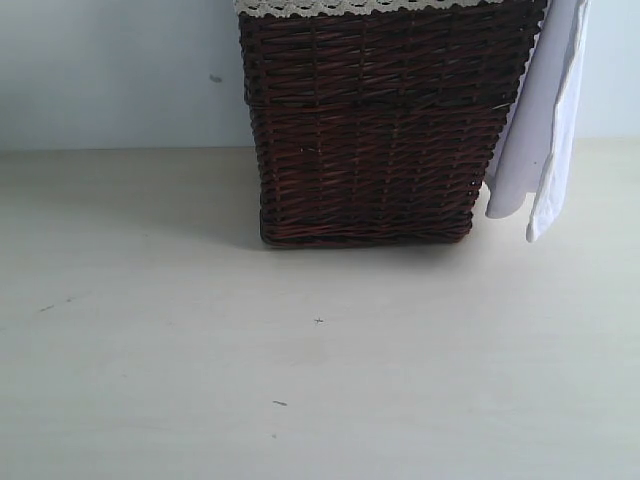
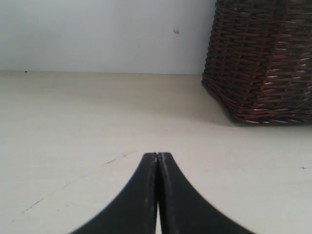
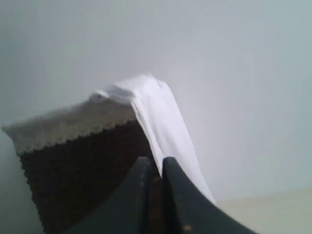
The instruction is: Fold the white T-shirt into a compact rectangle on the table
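Note:
The white T-shirt (image 1: 545,120) hangs over the right rim of a dark wicker basket (image 1: 380,130), and its lower end dangles just above the table (image 1: 300,360). In the right wrist view the T-shirt (image 3: 165,122) drapes down the basket's corner. My right gripper (image 3: 157,161) lines up with its edge from a distance, jaws drawn together to a thin slit with nothing between them. My left gripper (image 2: 158,155) is shut and empty, well above the bare table (image 2: 73,122), with the basket (image 2: 263,63) off to one side. Neither gripper shows in the exterior view.
The basket stands at the back of the table against a pale blue-grey wall (image 1: 110,70), with cream lace trim (image 1: 330,7) along its top. A few small dark specks (image 1: 279,403) mark the tabletop in front of it.

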Action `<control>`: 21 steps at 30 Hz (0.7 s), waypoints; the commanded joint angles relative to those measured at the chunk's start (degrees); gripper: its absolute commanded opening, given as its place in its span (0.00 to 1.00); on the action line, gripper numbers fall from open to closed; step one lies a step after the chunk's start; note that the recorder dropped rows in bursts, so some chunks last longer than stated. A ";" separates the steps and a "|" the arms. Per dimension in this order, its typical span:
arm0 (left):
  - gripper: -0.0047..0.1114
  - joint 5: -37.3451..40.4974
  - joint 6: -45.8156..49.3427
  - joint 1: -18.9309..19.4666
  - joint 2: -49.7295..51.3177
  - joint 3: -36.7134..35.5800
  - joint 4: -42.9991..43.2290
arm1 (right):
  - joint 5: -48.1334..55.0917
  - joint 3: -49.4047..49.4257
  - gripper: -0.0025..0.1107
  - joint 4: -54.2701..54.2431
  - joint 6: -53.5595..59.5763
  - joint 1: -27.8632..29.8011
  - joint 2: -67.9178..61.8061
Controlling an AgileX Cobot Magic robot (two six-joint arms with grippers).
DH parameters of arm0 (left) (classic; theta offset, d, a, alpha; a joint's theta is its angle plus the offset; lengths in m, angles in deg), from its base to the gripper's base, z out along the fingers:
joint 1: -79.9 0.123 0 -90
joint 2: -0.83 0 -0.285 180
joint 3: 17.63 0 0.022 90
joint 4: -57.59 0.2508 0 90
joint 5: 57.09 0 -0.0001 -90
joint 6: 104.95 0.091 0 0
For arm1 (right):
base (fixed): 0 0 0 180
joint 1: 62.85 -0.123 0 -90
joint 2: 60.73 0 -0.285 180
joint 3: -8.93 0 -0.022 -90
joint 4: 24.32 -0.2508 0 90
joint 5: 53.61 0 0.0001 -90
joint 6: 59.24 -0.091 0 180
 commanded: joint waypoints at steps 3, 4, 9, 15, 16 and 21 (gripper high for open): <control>0.05 -0.15 -0.01 0.19 -0.36 -0.19 -0.20 | 0.90 -11.75 0.47 0.00 0.05 0.09 -4.33; 0.05 -0.15 -0.01 0.19 -0.36 -0.19 -0.20 | 1.53 -14.28 0.53 0.11 0.25 0.09 -7.05; 0.05 -0.15 -0.01 0.19 -0.36 -0.19 -0.20 | 9.42 -26.84 0.62 0.23 6.44 0.09 -20.81; 0.05 -0.15 -0.01 0.19 -0.36 -0.19 -0.20 | 23.76 -48.98 0.63 0.56 9.58 0.09 -47.38; 0.05 -0.15 -0.01 0.19 -0.36 -0.19 -0.20 | 24.93 -51.33 0.63 1.08 9.58 0.09 -50.38; 0.05 -0.15 -0.01 0.19 -0.36 -0.19 -0.20 | 36.34 -63.11 0.63 2.60 15.00 0.09 -68.11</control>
